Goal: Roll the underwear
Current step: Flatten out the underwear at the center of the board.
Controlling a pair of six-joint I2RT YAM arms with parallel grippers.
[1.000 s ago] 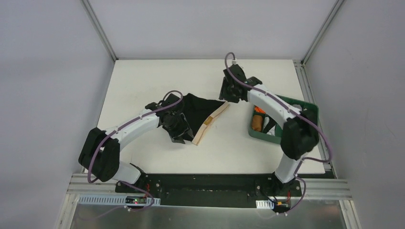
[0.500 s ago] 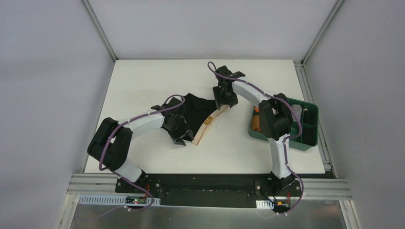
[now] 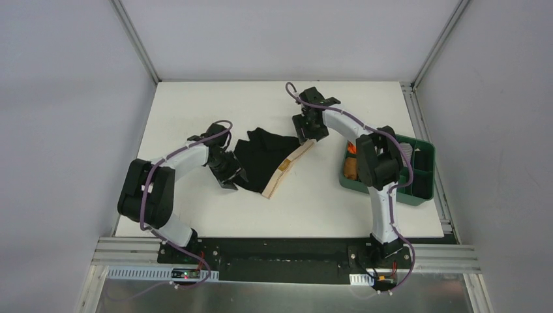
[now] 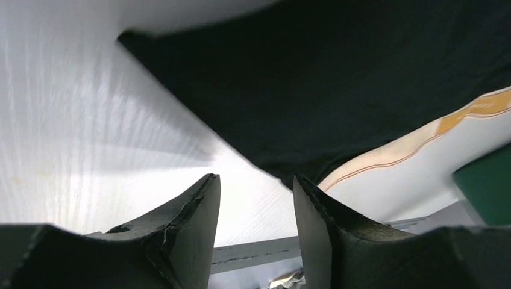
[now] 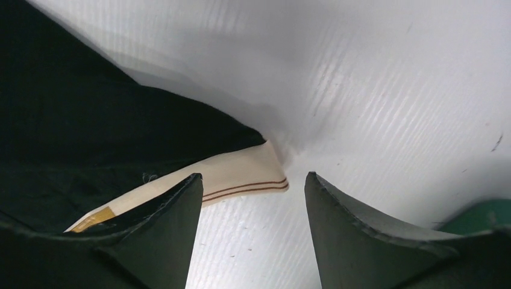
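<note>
The black underwear (image 3: 262, 156) lies flat in the middle of the white table, its beige waistband (image 3: 287, 167) along its right side. My left gripper (image 3: 229, 178) is open and empty at the underwear's left edge; its wrist view shows the black fabric (image 4: 337, 78) ahead and the waistband (image 4: 416, 144) beyond. My right gripper (image 3: 309, 134) is open and empty just above the waistband's far end. The right wrist view shows that waistband end (image 5: 241, 177) beside the left finger, with black fabric (image 5: 90, 138) behind it.
A green bin (image 3: 417, 171) holding rolled garments stands at the table's right edge, next to the right arm. The metal frame rail runs along the near edge.
My left gripper drew back to the left, off the black fabric to its left edge. My right gripper turned at the waistband's far end.
</note>
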